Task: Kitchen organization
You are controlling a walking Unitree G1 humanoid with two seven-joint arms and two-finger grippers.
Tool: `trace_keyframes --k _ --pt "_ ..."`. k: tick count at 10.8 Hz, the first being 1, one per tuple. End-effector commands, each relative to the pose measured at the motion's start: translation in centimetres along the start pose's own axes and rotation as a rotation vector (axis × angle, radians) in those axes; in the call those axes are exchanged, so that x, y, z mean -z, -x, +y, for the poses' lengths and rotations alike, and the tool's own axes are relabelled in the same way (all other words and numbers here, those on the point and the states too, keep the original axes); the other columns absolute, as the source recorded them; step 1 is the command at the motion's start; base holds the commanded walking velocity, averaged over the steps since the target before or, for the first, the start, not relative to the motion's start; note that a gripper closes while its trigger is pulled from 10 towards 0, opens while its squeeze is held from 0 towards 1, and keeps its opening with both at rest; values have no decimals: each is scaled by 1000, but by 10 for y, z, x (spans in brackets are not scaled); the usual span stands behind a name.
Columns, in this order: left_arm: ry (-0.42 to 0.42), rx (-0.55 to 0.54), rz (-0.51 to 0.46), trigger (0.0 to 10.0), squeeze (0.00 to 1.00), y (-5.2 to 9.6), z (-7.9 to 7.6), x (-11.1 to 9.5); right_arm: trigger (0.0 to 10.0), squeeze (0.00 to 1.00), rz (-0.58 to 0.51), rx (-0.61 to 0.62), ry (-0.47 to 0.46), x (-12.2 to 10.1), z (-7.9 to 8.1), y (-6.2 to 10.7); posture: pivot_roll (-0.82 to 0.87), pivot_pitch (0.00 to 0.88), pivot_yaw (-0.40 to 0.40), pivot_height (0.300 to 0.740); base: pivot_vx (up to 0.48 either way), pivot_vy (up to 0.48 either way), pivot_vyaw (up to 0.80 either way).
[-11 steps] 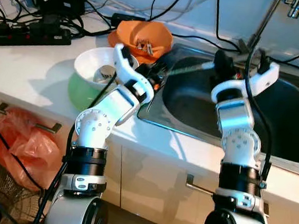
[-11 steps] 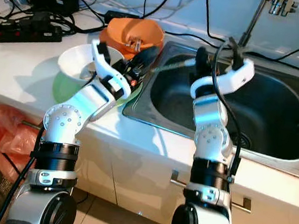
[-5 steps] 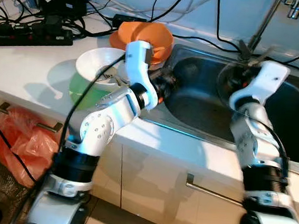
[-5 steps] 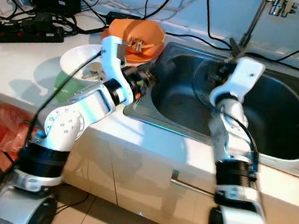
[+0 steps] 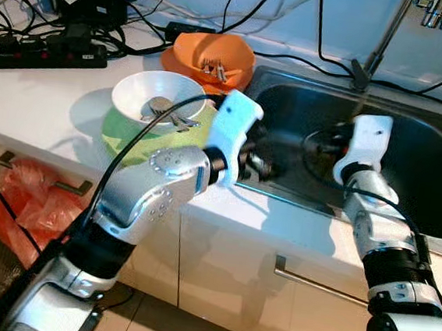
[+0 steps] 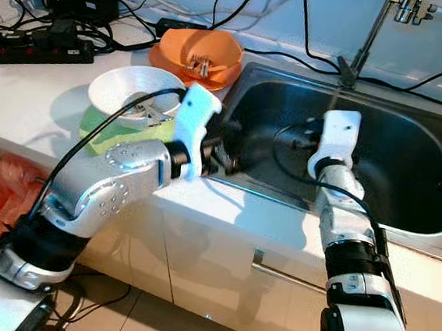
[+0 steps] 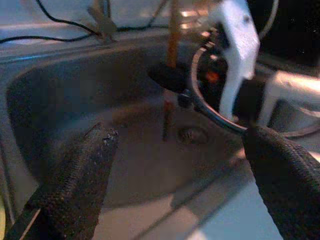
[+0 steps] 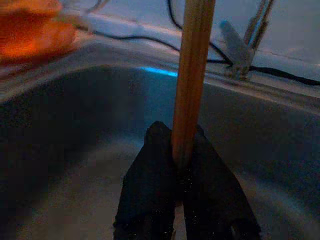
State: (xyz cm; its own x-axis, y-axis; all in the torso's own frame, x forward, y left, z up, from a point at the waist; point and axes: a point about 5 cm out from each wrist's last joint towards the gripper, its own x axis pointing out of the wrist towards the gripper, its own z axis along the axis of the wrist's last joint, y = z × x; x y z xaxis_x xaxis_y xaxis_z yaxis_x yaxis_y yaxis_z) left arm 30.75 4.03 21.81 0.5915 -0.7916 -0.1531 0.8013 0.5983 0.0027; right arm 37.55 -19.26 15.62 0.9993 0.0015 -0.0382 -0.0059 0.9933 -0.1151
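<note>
- The right pincer is pressed together on a pair of wooden chopsticks, pinching them near their lower end so that they stand upright above the fingers.
- It hangs inside the steel sink, above the basin floor; in the head views the chopsticks rise from it as a thin stick toward the tap's stem.
- The left pincer is spread wide, its two black fingers well apart and holding nothing.
- It sits at the sink's near-left corner, pointing across the basin at the right wrist and the drain.
- On the desk just left of the sink, a white bowl with metal cutlery in it rests on a green bowl.
- Behind them, an orange bowl holds more small metal pieces.
- Black cables and a power strip lie at the desk's back-left.
- An orange plastic bag hangs by the cupboard below.
</note>
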Motion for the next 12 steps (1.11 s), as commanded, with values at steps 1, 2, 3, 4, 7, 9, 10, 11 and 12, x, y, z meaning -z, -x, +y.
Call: trace_keyframes --k 1,2,3,4,7,9,10,11,12 --pt "-24 31 25 10000 0 1 -6 3 10000 0 -9 -11 39 -4 -2 -3 126 44 -29 740 0 0 0" --pt "-31 36 36 10000 0 2 -6 6 10000 592 -3 -15 47 -2 -2 -3 126 46 -28 740 0 0 0" --pt "-34 38 41 10000 0 2 -6 7 10000 592 -3 -15 48 -2 -2 -3 125 46 -27 740 0 0 0" --pt "-38 41 52 10000 0 3 -6 9 10000 1000 -4 -15 48 -2 -2 -4 125 47 -28 740 0 0 0" --pt "-50 36 64 10000 0 3 -4 11 10000 1000 -14 -6 55 -2 -3 -5 120 47 -26 740 0 0 0" --pt "-72 -28 6 10000 0 3 1 4 10000 1000 -84 13 29 -11 -4 -4 120 46 -25 740 0 0 0" --pt "-105 -111 -49 10000 0 6 9 -3 10000 1000 -164 21 -11 -24 -4 -2 120 46 -25 740 0 0 0" --pt "-144 -182 -87 10000 0 9 17 -8 10000 1000 -200 3 -60 -32 -1 -2 120 46 -25 740 0 0 0" --pt "-194 -271 -124 10000 0 15 27 -10 10000 1000 -207 -38 -187 -38 5 -1 122 38 -28 740 0 0 0"
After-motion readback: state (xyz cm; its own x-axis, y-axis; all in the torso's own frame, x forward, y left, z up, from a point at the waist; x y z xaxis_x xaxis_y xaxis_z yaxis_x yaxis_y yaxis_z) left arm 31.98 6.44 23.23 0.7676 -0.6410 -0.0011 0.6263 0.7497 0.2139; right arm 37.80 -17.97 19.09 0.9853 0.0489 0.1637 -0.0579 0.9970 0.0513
